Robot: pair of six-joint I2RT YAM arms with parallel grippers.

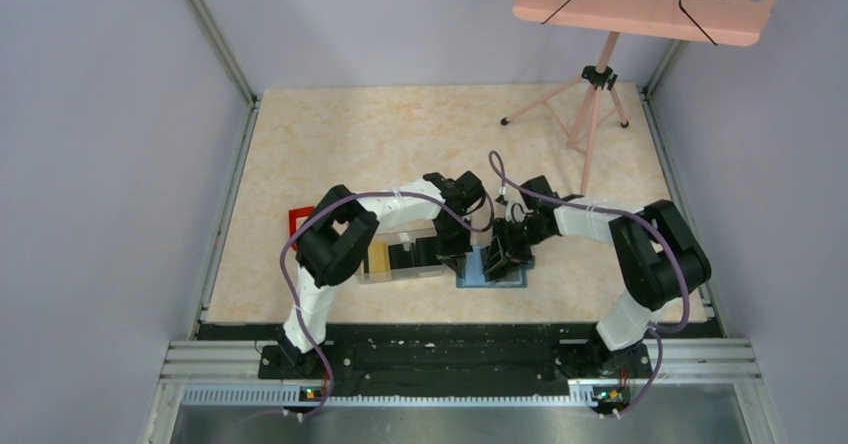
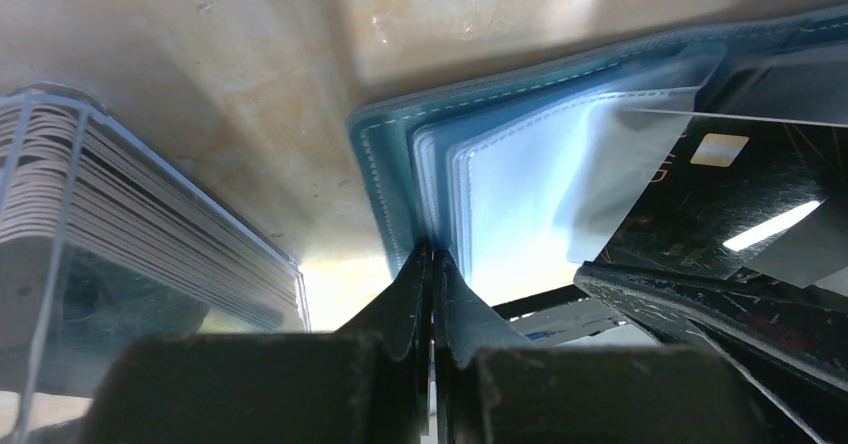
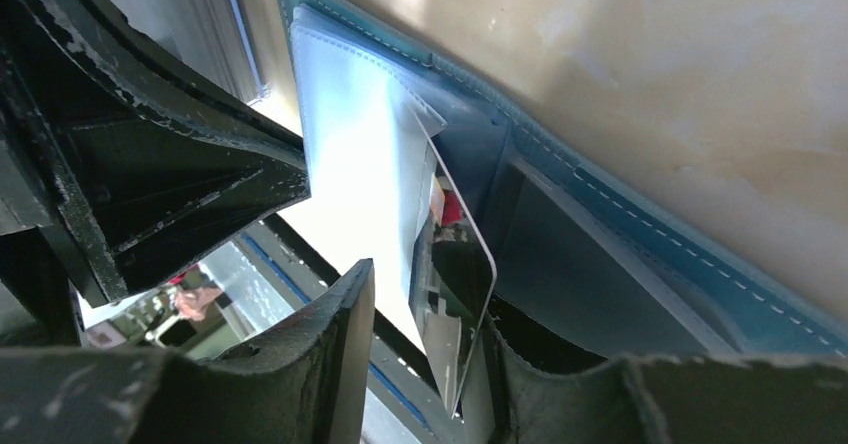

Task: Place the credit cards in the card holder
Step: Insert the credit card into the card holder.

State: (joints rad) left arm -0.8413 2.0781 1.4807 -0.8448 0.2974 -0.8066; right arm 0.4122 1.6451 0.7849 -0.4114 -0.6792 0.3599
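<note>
The teal-blue card holder (image 1: 493, 279) lies open on the table between both grippers. My left gripper (image 1: 456, 254) is shut on the near edge of its pale blue inner pockets (image 2: 520, 184), fingertips (image 2: 432, 264) pinched together. My right gripper (image 1: 506, 251) is open. A glossy black card (image 3: 455, 284) stands with its far end in a pocket of the card holder (image 3: 600, 214) and leans against my right finger (image 3: 540, 384); the other finger (image 3: 340, 344) is apart from it. The same card shows in the left wrist view (image 2: 740, 204). More credit cards (image 2: 130, 214) are stacked in a clear box.
The clear plastic box (image 1: 400, 260) stands just left of the holder, under my left arm. A small red object (image 1: 298, 220) lies further left. A pink music stand (image 1: 600, 84) stands at the back right. Grey walls surround the table.
</note>
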